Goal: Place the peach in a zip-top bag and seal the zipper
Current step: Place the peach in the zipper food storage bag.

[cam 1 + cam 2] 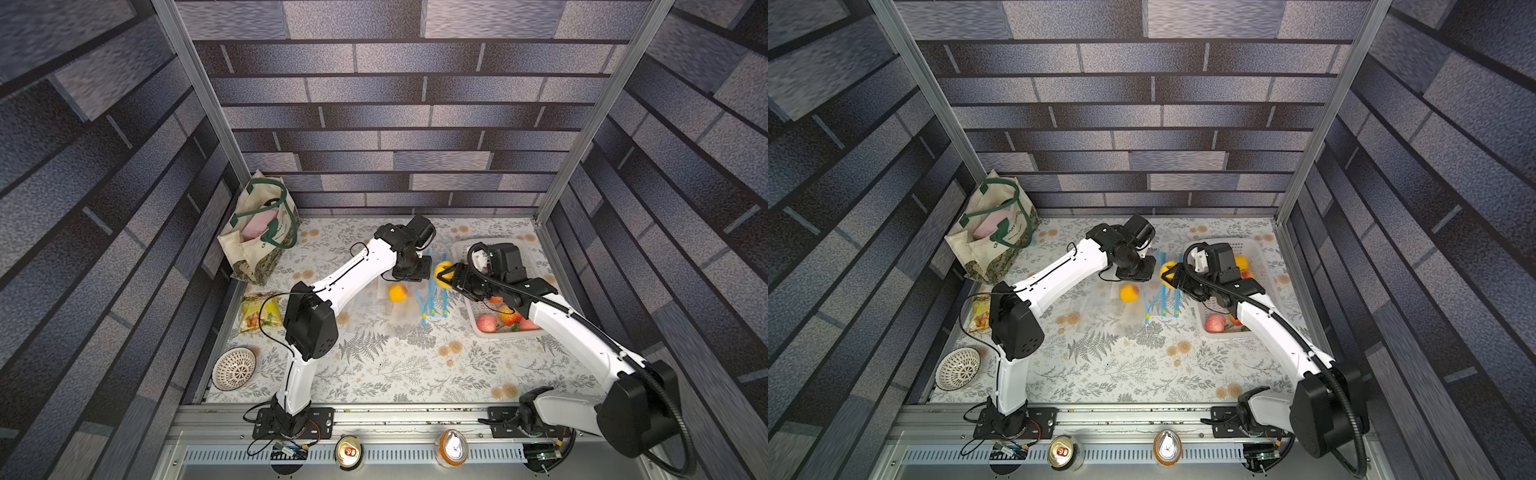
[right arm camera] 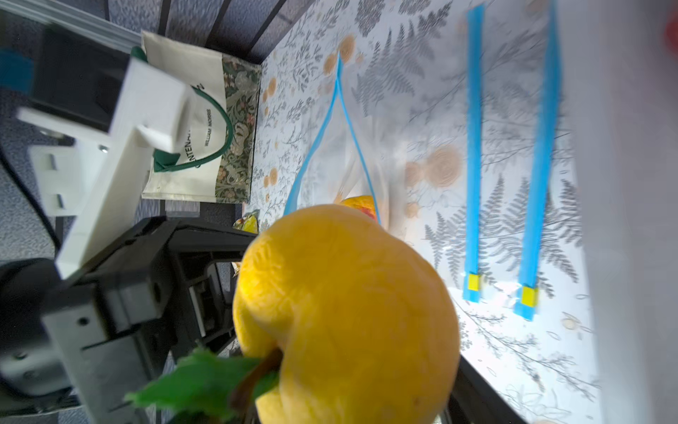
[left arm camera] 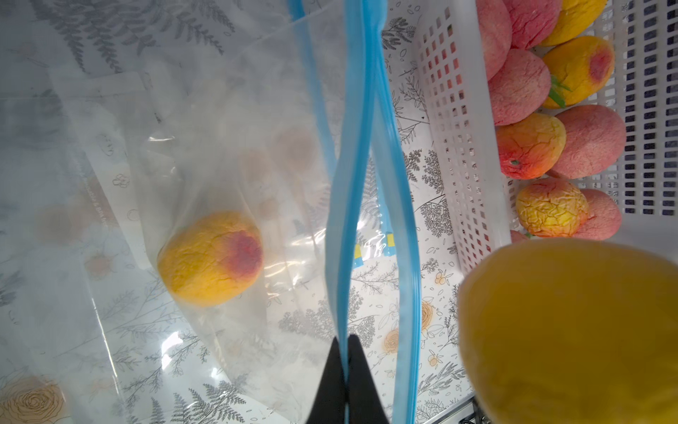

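Left gripper pinched tight on blue zipper edge of bag, holds mouth open for entry. Right gripper, jaws wide, clasps peach at frame centre in both top views, just beside mouth.

You can see the round yellow peach with a green leaf up in the air, just beside the open mouth of the clear plastic zip-top bag. The bag's blue zipper strip is pulled up and not shut. Another yellow peach with a red spot lies inside the bag.
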Available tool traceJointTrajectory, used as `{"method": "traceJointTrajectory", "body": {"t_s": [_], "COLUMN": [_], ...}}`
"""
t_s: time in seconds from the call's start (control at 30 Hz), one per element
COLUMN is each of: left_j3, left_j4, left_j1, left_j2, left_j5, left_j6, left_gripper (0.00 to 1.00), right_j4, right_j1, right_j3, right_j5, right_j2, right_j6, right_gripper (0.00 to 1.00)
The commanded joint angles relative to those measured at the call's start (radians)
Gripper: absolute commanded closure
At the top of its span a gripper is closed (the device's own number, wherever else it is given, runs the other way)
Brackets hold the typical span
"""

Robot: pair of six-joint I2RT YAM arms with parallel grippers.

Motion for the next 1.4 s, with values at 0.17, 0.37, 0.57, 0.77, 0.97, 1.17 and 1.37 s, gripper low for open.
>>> {"method": "traceJointTrajectory", "body": {"t_s": [0.17,0.37,0.57,0.77,0.97,1.17,1.37], "left_j3": [0.016,0.013,0.006,-0.022,-0.082,-0.132,-0.145], "left_j4": [-0.017,0.0,-0.004,0.02,0.045,0.051,0.081], "left_j1": [0.004,0.001,-0.014,-0.013,0.006,0.054,0.059], "left_j2": [-0.02,-0.055,-0.06,-0.094,-0.132,-0.107,-0.075], "left_j5": [0.017,0.017,0.024,0.081,0.14,0.088,0.088], "left_j6": [0.002,0.005,0.029,0.028,0.032,0.002,0.011], "left_gripper": [1.0,1.0,1.0,1.0,1.0,1.0,1.0], "right_j4": [0.171,0.167,0.039,-0.038,-0.114,-0.234,-0.241], "right_j1": [0.04,0.042,0.076,0.117,0.123,0.122,0.118], "right_j3": [-0.032,-0.063,0.015,0.098,0.186,0.238,0.247], "right_j5": [-0.087,-0.067,-0.005,0.056,0.102,0.168,0.156], "right_j2": [0.099,0.161,0.199,0.278,0.281,0.215,0.139], "right_j6": [0.07,0.062,-0.04,-0.101,-0.144,-0.191,-0.167], "right_gripper": [0.28,0.28,0.28,0.25,0.13,0.08,0.06]}}
